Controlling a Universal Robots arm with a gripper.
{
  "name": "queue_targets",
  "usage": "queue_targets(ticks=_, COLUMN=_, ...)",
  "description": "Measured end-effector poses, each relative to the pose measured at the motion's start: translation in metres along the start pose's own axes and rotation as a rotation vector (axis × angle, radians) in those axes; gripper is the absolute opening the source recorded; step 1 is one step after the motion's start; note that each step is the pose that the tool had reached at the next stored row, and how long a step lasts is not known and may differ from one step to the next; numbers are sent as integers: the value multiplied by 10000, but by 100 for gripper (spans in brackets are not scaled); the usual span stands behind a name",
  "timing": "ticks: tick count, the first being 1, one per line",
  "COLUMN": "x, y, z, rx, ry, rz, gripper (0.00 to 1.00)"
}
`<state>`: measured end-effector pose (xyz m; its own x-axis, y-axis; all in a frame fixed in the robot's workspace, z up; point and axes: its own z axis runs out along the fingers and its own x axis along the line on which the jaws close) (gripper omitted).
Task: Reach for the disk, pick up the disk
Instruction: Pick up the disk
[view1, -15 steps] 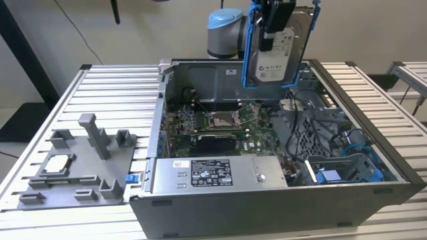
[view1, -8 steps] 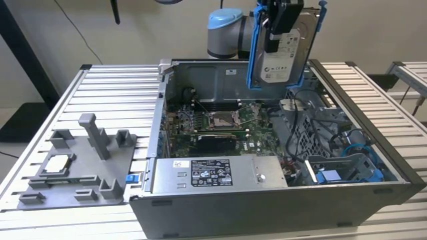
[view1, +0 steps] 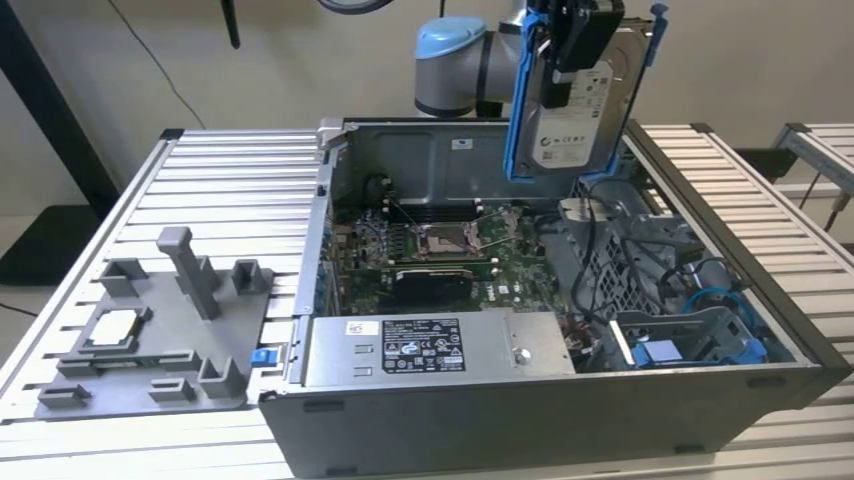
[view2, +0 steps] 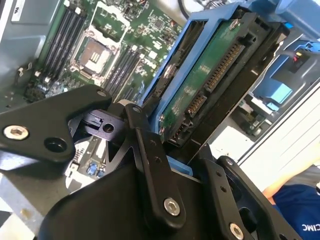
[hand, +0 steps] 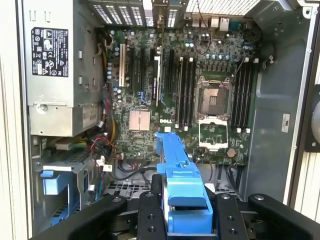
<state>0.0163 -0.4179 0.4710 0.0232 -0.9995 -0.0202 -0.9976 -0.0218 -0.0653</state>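
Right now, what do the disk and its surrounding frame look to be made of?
The disk, held up by the tool above the case: silver-grey body with dull sheen, likely metal, under a white label. Its frame: bright blue, smooth, moulded, probably plastic.

Disk (view1: 577, 105) upright, blue-framed, lifted above open case.
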Motion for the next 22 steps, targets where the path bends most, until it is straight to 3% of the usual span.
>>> queue_targets(ticks=12, x=74, y=-203, z=26, rx=-8, ry=0, rz=1, gripper=0)
queue_targets(ticks=22, x=238, y=-183, z=24, rx=-14, ry=3, rz=42, gripper=0)
